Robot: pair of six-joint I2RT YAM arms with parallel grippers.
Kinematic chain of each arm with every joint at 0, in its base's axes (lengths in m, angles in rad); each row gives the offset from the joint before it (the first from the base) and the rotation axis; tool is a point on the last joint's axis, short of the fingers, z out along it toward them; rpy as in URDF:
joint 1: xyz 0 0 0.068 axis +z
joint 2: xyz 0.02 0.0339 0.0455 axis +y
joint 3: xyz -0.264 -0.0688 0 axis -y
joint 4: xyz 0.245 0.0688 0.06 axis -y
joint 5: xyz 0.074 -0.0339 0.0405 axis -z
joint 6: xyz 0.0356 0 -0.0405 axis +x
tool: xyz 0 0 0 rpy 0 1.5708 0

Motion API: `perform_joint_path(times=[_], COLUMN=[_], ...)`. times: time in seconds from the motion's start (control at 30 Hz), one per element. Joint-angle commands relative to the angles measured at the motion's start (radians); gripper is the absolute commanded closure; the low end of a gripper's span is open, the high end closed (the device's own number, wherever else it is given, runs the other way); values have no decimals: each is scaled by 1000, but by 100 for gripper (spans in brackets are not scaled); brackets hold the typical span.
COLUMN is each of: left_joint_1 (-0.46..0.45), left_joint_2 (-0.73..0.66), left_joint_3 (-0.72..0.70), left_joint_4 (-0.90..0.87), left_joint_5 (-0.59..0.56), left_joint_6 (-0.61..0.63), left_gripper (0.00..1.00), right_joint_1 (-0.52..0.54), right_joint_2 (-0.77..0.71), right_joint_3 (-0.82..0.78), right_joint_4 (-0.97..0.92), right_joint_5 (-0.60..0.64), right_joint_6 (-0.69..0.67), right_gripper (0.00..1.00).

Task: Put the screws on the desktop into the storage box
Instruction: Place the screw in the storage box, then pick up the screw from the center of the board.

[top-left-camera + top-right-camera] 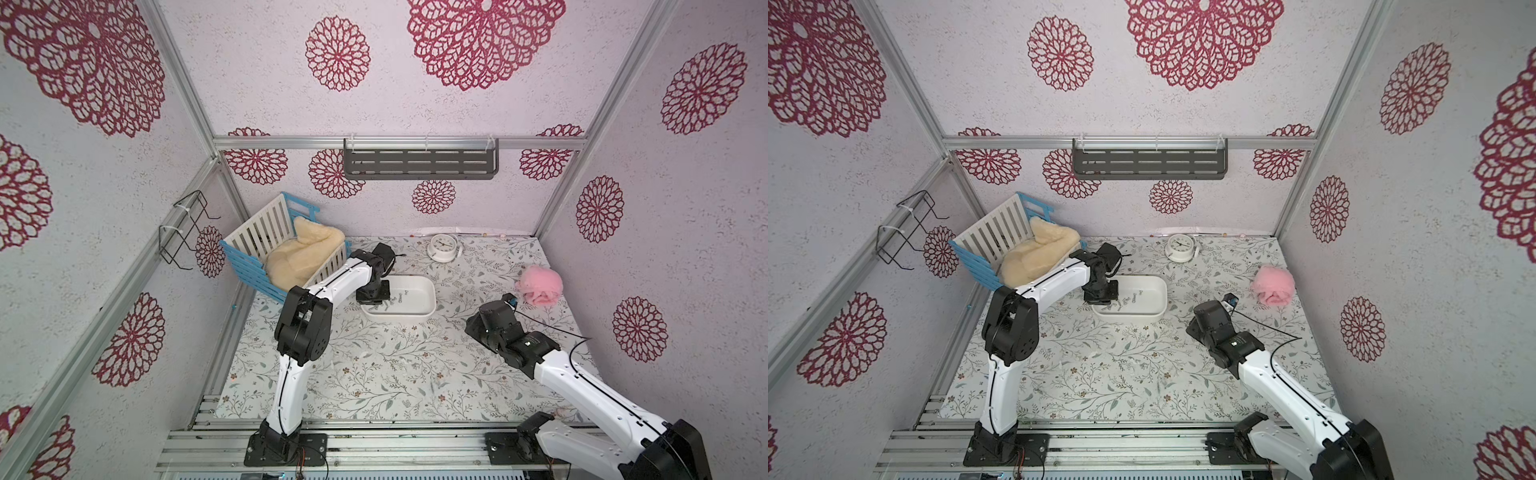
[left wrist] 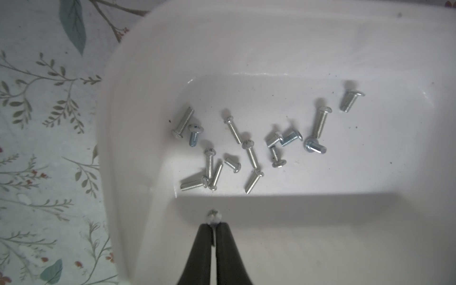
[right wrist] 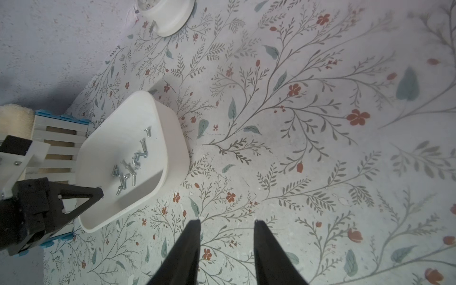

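Observation:
The white storage box (image 1: 428, 291) stands on the leafy desktop (image 1: 395, 365) toward the back, in both top views (image 1: 1159, 291). Several silver screws (image 2: 250, 153) lie loose on its floor, also in the right wrist view (image 3: 128, 167). My left gripper (image 2: 214, 223) hangs over the box's near-left end (image 1: 372, 297), shut on one small screw (image 2: 213, 216) whose head sticks out past the tips. My right gripper (image 3: 227, 222) is open and holds nothing, low over bare desktop to the right of the box. I can make out no loose screw on the desktop.
A blue-and-white slatted crate (image 1: 266, 253) with cream fleece sits at the back left, close behind my left arm. A white clock (image 1: 442, 247) lies at the back wall, a pink plush (image 1: 540, 284) at the right. A grey shelf (image 1: 419, 160) hangs on the back wall.

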Motion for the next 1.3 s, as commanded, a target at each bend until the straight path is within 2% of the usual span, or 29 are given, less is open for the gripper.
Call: perform_joint_path(times=[0.0, 0.23, 0.47, 0.63, 0.83, 1.0, 1.27], left_joint_1=[16, 26, 25, 12, 16, 50, 172], left_joint_2=[16, 43, 28, -74, -269, -415, -595], left_joint_3=[20, 22, 31, 53, 51, -64, -373], left_joint_4=[11, 11, 12, 13, 12, 37, 120], left_joint_5=[7, 12, 16, -19, -35, -32, 4], left_joint_6=[6, 15, 19, 59, 106, 129, 130], left_gripper=[91, 90, 81, 70, 63, 61, 61], right_joint_1=[-5, -4, 0, 15, 36, 66, 130], right_joint_2=[8, 25, 49, 67, 89, 116, 194], right_joint_3=[39, 43, 37, 37, 50, 60, 80], right_joint_4=[28, 34, 60, 70, 70, 62, 50], right_joint_5=[-14, -27, -62, -68, -76, -83, -94], right_joint_6=[-25, -30, -26, -18, -18, -24, -46], right_gripper=[60, 60, 60, 59, 59, 59, 59])
